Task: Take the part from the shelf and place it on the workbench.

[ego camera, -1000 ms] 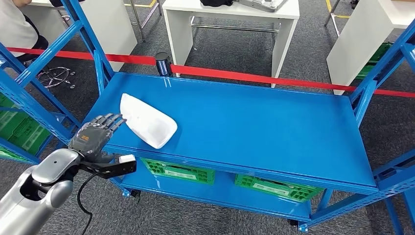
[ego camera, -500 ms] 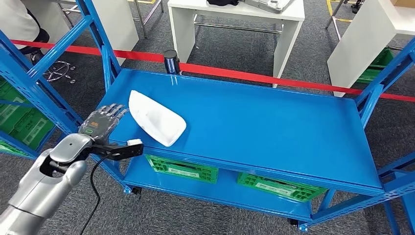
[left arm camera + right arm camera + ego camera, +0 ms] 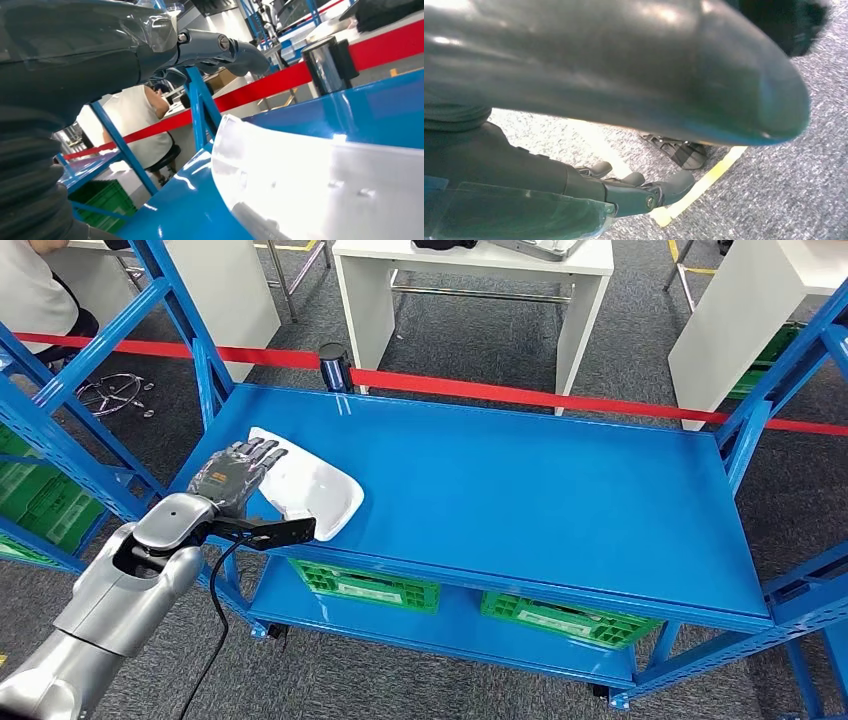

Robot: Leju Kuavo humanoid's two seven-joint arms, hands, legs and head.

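Head view: left hand (image 3: 235,478) is reaching over the near-left end of the white part (image 3: 310,495), fingers spread flat above it, nothing gripped.
Part: it is lying on the blue shelf (image 3: 520,490), by the front-left corner.
Left wrist view: a finger (image 3: 225,50) is hanging extended above the part's glossy edge (image 3: 320,185), apart from it; a seated person (image 3: 137,125) is showing behind the red tape (image 3: 280,82).
Right wrist view: right hand (image 3: 629,192) is hanging over grey carpet (image 3: 794,190), fingers loosely apart, holding nothing.
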